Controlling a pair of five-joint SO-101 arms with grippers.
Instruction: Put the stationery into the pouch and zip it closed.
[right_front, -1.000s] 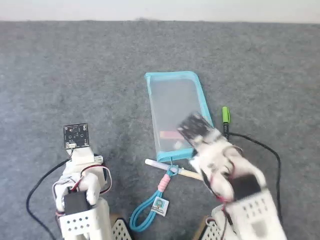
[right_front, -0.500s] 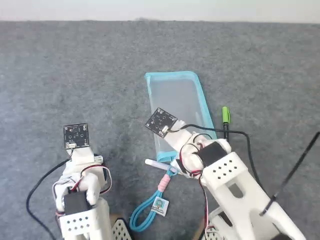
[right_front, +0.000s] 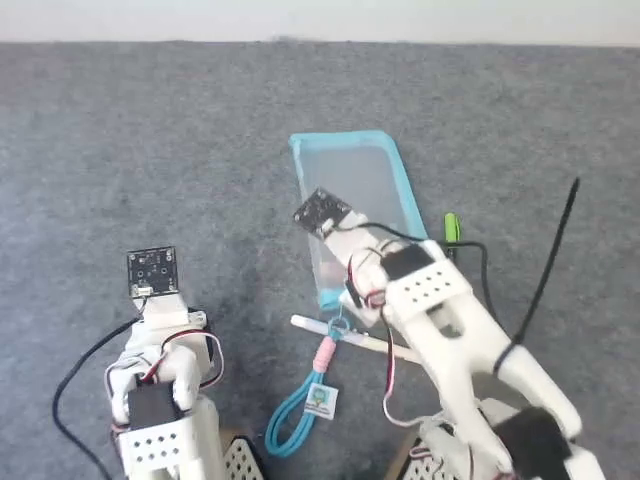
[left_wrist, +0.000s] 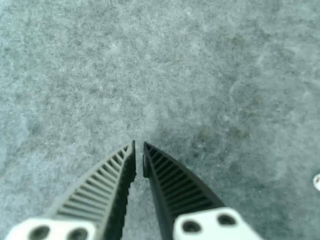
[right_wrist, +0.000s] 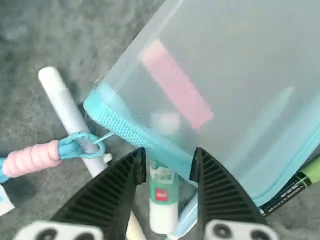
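The translucent pouch (right_front: 352, 190) with blue trim lies mid-table, its open end toward the arms. My right arm (right_front: 420, 285) reaches over that end. In the right wrist view my right gripper (right_wrist: 167, 152) is open and straddles the pouch's mouth edge (right_wrist: 125, 127). A white glue stick (right_wrist: 162, 200) lies between the fingers without touching them, its far end inside the pouch. A pink eraser (right_wrist: 175, 85) is inside. A white pen (right_front: 350, 335) and a green marker (right_front: 452, 228) lie outside. My left gripper (left_wrist: 139, 145) is shut over bare carpet.
The zipper pull's strap with a pink bead (right_front: 325, 355) and blue loop (right_front: 290, 425) trails toward the front edge, crossing the white pen. My left arm (right_front: 160, 370) sits folded at the front left. Grey carpet covers the table.
My right arm came down lower over the pouch's near end. The pouch slid a little away from the arms. The left arm stayed still.
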